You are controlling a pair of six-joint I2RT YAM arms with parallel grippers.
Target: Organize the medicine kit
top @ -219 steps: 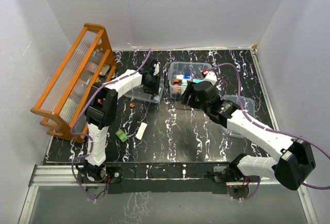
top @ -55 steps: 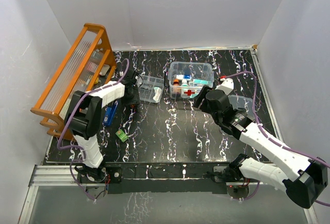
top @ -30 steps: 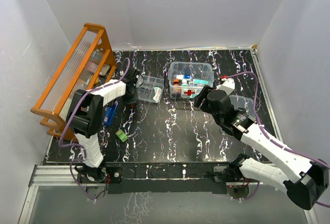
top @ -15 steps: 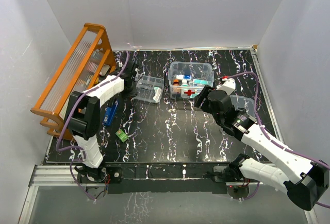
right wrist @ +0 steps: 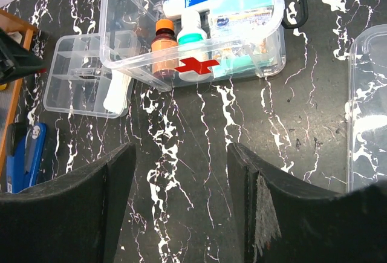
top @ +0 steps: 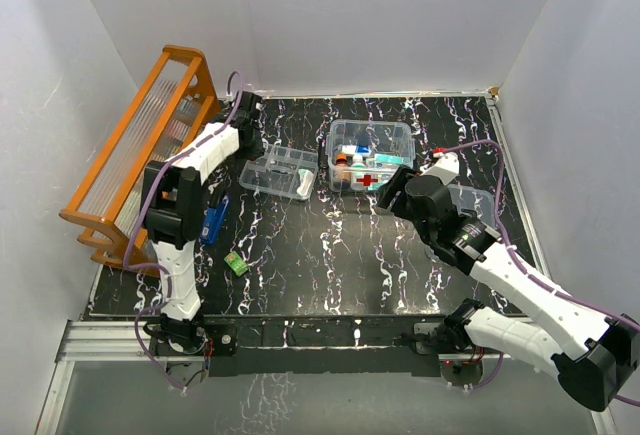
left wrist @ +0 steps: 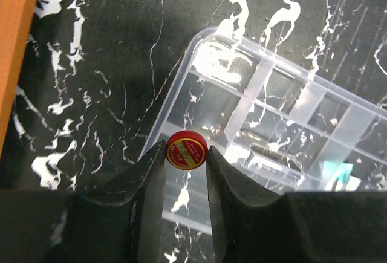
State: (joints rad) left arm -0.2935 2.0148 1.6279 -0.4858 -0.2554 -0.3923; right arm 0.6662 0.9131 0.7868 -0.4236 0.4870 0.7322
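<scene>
Left wrist view: the left jaws are clenched on a small red round tin, held above the surface and seen against the corner rim of the clear divided tray. Top external view puts the medicine kit at the far middle of the marbled surface — lidless, bottles inside, red cross facing near — with the tray just left of it. Its clear lid lies to the right. The right jaws hang released near the kit, nothing between them. An orange wooden rack stands at the left.
</scene>
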